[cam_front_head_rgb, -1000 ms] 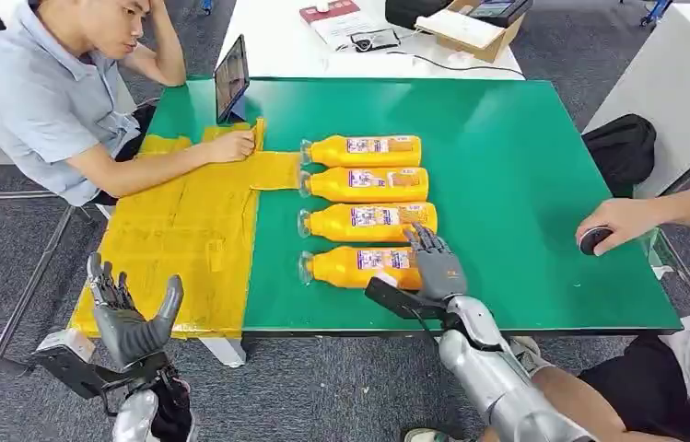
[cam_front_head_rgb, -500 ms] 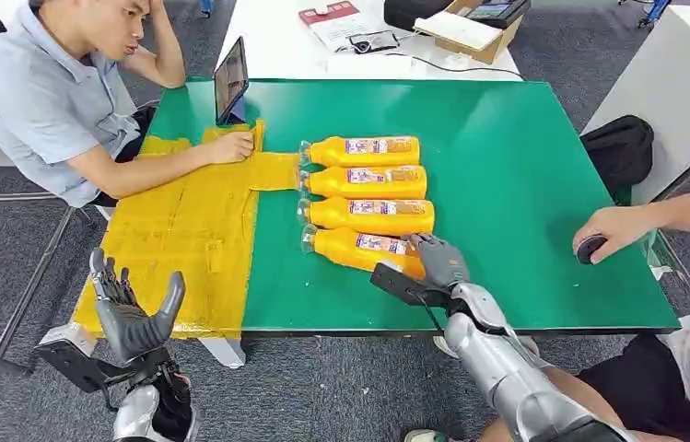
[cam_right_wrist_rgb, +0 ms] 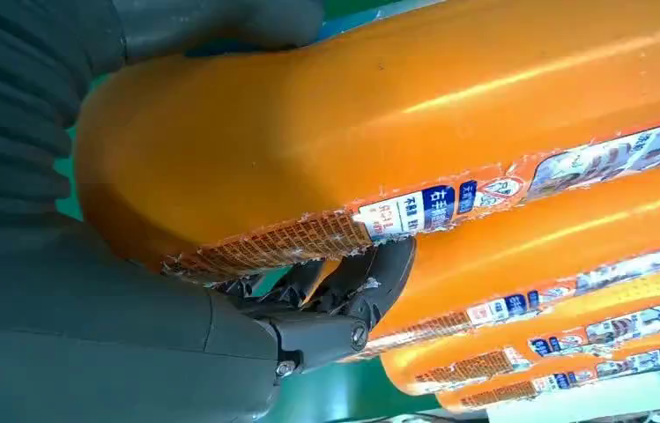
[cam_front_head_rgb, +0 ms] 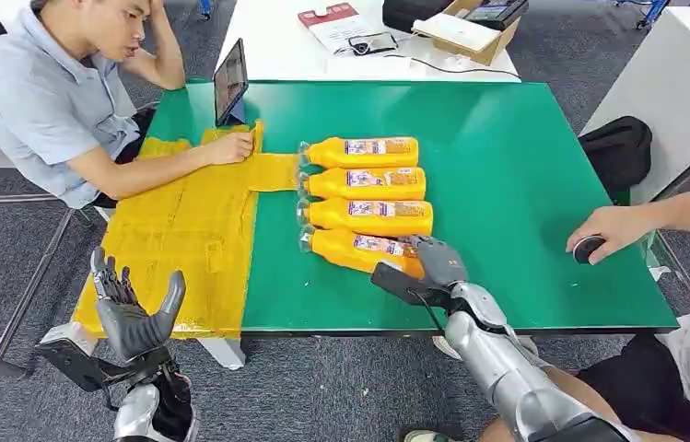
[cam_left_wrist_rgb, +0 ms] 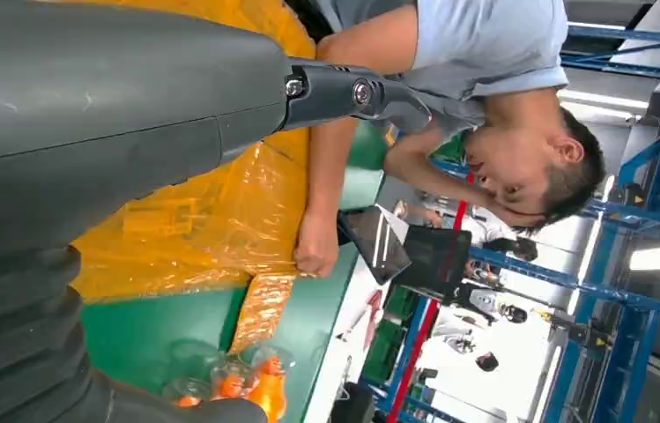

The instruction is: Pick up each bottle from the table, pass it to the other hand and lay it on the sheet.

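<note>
The right hand [cam_front_head_rgb: 438,261] has closed its fingers [cam_right_wrist_rgb: 370,273] around the base of the nearest bottle [cam_front_head_rgb: 359,249], skewing it on the tabletop [cam_front_head_rgb: 525,184]: grasp made, lift next. Left hand [cam_front_head_rgb: 129,318] waits open. Beyond the fingers, three bottles remain, sheet [cam_front_head_rgb: 184,239] farther left.

You see two silver metal arms, each ending in a dark grey hand. The right hand [cam_front_head_rgb: 438,261] has a black flat bracket at about 9 o'clock of its wrist, and a thin black cable runs down the forearm. The left hand [cam_front_head_rgb: 131,313] has a grey ribbed cover, a thick grey thumb and small silver screws.
</note>
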Tool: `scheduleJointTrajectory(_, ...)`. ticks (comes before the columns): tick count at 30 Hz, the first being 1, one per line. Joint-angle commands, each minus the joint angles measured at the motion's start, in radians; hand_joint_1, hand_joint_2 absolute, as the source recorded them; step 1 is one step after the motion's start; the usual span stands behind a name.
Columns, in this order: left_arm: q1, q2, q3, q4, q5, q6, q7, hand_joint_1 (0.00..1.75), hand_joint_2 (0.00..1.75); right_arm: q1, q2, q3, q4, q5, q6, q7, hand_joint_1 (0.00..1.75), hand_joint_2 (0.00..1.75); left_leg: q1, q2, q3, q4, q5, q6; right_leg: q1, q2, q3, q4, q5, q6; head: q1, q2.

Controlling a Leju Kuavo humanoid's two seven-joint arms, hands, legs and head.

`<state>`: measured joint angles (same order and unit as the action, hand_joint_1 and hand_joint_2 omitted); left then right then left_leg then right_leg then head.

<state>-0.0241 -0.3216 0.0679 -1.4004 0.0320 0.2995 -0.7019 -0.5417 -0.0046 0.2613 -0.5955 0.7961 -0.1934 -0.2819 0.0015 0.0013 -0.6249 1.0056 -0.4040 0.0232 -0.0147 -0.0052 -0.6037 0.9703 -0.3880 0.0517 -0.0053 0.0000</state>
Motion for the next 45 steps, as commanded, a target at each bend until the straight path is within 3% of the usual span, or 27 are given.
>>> scheduleJointTrajectory(1, -0.028, 0.031, -0.002, 0.056, 0.001, 0.007, 0.004, 0.00, 1.75, 0.011, 0.022, 0.069, 0.099, 0.040, -0.037, 0.056, 0.00, 1.75, 0.001, -0.001, 0.004, -0.002, -0.001, -0.001, 0.001, 0.000, 0.004, -0.002, -0.001, -0.002, 0.000, 0.000)
scheduleJointTrajectory(18, -0.030, 0.030, -0.007, 0.058, 0.004, -0.005, 0.004, 0.00, 1.75, -0.007, 0.029, 0.074, 0.133, 0.018, 0.038, 0.068, 0.00, 1.75, 0.001, 0.001, 0.004, -0.002, -0.001, -0.003, 0.001, 0.003, 0.003, -0.001, 0.001, -0.004, 0.000, 0.000)
scheduleJointTrajectory(19, -0.033, 0.031, -0.009, 0.061, 0.004, -0.006, 0.004, 0.00, 1.75, -0.007, 0.025, 0.074, 0.137, 0.010, 0.056, 0.056, 0.07, 1.75, 0.001, 0.001, 0.005, -0.002, -0.001, -0.003, 0.002, 0.002, 0.004, -0.001, 0.000, -0.005, 0.000, 0.000)
scheduleJointTrajectory(20, -0.034, 0.032, -0.012, 0.062, 0.004, -0.008, 0.004, 0.00, 1.75, -0.005, 0.023, 0.072, 0.140, -0.002, 0.074, 0.043, 1.40, 1.75, 0.001, 0.001, 0.004, -0.002, -0.001, -0.003, 0.002, 0.003, 0.003, -0.001, 0.001, -0.005, 0.000, 0.000)
scheduleJointTrajectory(21, -0.034, 0.032, -0.012, 0.062, 0.004, -0.008, 0.004, 0.00, 1.75, -0.005, 0.023, 0.072, 0.140, -0.002, 0.074, 0.043, 1.40, 1.75, 0.002, 0.000, 0.005, -0.002, -0.001, -0.003, 0.002, 0.002, 0.004, -0.001, 0.001, -0.005, 0.000, 0.000)
scheduleJointTrajectory(22, -0.035, 0.031, -0.012, 0.063, 0.003, -0.008, 0.004, 0.00, 1.75, -0.002, 0.023, 0.066, 0.143, -0.013, 0.086, 0.037, 1.69, 1.75, 0.002, 0.001, 0.005, -0.002, 0.000, -0.003, 0.002, 0.002, 0.004, -0.001, 0.001, -0.005, 0.000, 0.000)
scheduleJointTrajectory(23, -0.036, 0.032, -0.013, 0.065, 0.004, -0.009, 0.004, 0.00, 1.75, -0.002, 0.024, 0.062, 0.148, -0.026, 0.112, 0.025, 1.75, 1.75, 0.002, 0.001, 0.005, -0.002, -0.001, -0.003, 0.002, 0.002, 0.004, -0.001, 0.001, -0.005, 0.000, 0.000)
scheduleJointTrajectory(37, -0.028, 0.033, -0.013, 0.052, 0.005, -0.002, 0.004, 0.00, 1.75, 0.027, 0.054, 0.061, 0.119, -0.083, 0.115, -0.028, 1.75, 1.75, 0.003, 0.005, 0.010, -0.002, -0.002, -0.005, 0.003, 0.006, 0.007, -0.002, 0.001, -0.005, 0.000, 0.000)
scheduleJointTrajectory(45, -0.004, 0.037, -0.007, 0.028, 0.004, -0.020, 0.004, 0.00, 1.75, 0.093, 0.070, 0.012, -0.018, -0.263, 0.246, -0.147, 1.75, 1.75, 0.003, 0.006, 0.009, -0.002, -0.003, -0.006, 0.003, 0.007, 0.006, -0.002, 0.001, -0.006, 0.000, 0.000)
